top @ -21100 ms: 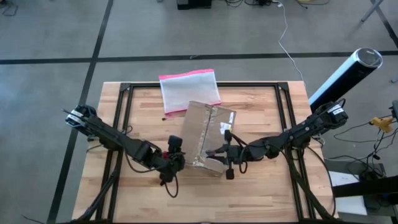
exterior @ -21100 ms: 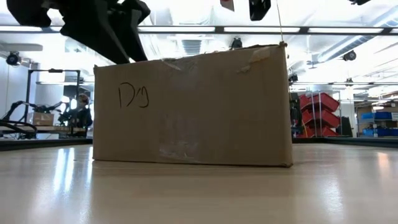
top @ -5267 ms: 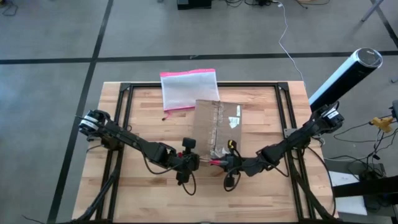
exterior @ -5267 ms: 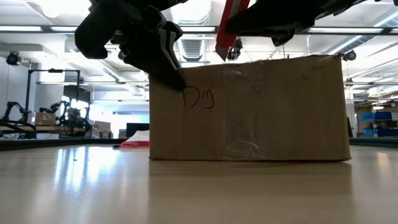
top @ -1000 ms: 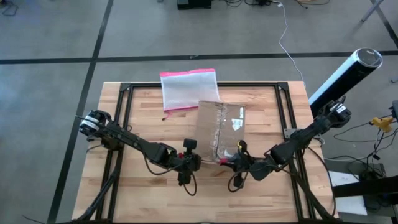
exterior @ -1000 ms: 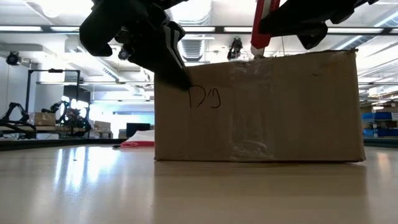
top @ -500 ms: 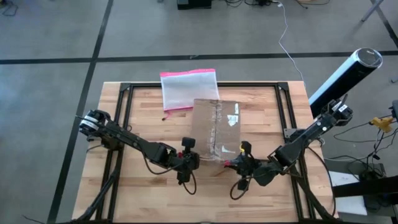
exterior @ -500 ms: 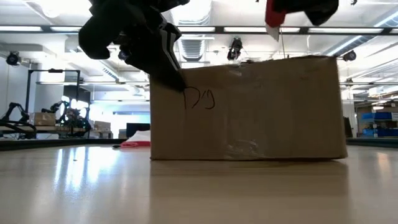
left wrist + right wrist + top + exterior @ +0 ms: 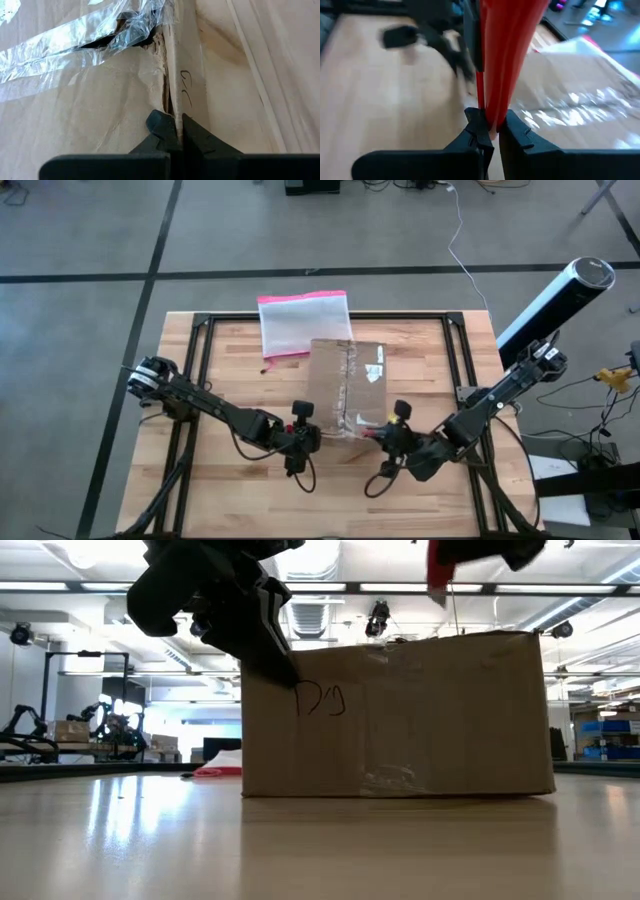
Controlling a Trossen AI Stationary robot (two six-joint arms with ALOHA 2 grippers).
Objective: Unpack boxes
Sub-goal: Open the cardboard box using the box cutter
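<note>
Centrally, the brown corrugated cardboard box [image 9: 347, 387] with clear tape on its seam sits on the pale wooden table [image 9: 250, 495]. At its 7 o'clock corner the left gripper [image 9: 174, 131] is pinched tight on a flap edge (tape torn just beyond). At 5 o'clock, clear of the box, the right gripper [image 9: 490, 127] clamps a red blade-like tool [image 9: 506, 55]. At 11 o'clock lies a pink-edged translucent pouch [image 9: 304, 323]. Grey floor surrounds; shelving shows behind.
</note>
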